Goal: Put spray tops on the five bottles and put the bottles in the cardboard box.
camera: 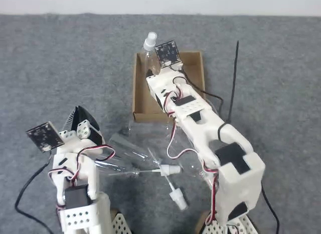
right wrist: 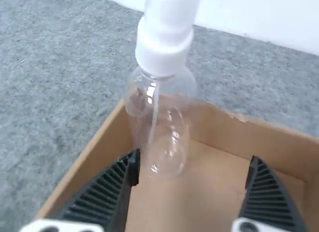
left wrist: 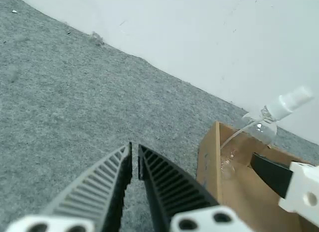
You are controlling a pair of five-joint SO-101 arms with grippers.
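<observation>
A clear bottle [camera: 150, 49] with a white spray top stands upright in the far left corner of the cardboard box [camera: 135, 96]. My right gripper [camera: 152, 72] hangs over that corner. In the right wrist view it [right wrist: 193, 165] is open, the bottle [right wrist: 158, 122] stands free just beyond one finger [right wrist: 117, 184], and the box wall [right wrist: 239, 135] lies behind. My left gripper [camera: 80, 116] sits at the front left above bare carpet, shut [left wrist: 134, 150] on nothing. Several clear bottles [camera: 128, 153] lie between the arms; two loose spray tops lie nearby.
The box [left wrist: 209, 155], the standing bottle [left wrist: 259, 127] and the right gripper's finger [left wrist: 271, 174] show farther off in the left wrist view. A black cable [camera: 233, 78] runs along the carpet right of the box. Open grey carpet [camera: 60, 63] spreads to the left.
</observation>
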